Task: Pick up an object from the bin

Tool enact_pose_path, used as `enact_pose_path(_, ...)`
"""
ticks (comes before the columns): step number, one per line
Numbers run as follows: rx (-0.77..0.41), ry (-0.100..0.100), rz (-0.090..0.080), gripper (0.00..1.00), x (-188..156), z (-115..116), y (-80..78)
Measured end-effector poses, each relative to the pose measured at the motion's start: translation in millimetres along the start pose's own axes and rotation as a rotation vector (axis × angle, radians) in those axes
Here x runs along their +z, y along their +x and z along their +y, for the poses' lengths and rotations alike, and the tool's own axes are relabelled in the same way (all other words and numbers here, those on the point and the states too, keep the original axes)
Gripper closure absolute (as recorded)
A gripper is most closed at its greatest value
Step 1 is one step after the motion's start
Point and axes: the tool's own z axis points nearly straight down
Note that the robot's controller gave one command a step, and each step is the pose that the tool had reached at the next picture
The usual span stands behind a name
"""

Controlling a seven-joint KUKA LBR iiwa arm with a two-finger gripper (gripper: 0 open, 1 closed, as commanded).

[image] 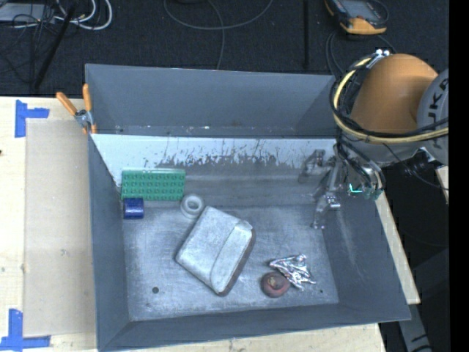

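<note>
Grey metal bin [110,255] across the middle of the frame. Tool [327,196] at right centre, below the orange dome of the wrist [392,94], low over the bin's right-hand floor near the back wall; apart or together, impossible to tell. Nearest to it, well apart towards the lower right: crumpled silver foil scrap [293,270], touching a brown round disc [275,285]. At centre, a flat grey padded pouch [215,249], lying askew. Upper left, along the back wall: green studded building plate [152,185], small blue block [133,209] just under its left end, pale ring [192,205] near its right end.
</note>
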Motion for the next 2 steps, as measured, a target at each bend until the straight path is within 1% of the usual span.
enact_pose_path(1, -0.175, 0.0, -0.002, 0.0, 41.6, 1.7, 67.2)
enact_pose_path(2, -0.088, -0.001, -0.009, 0.0, 116.1, -0.8, 114.7)
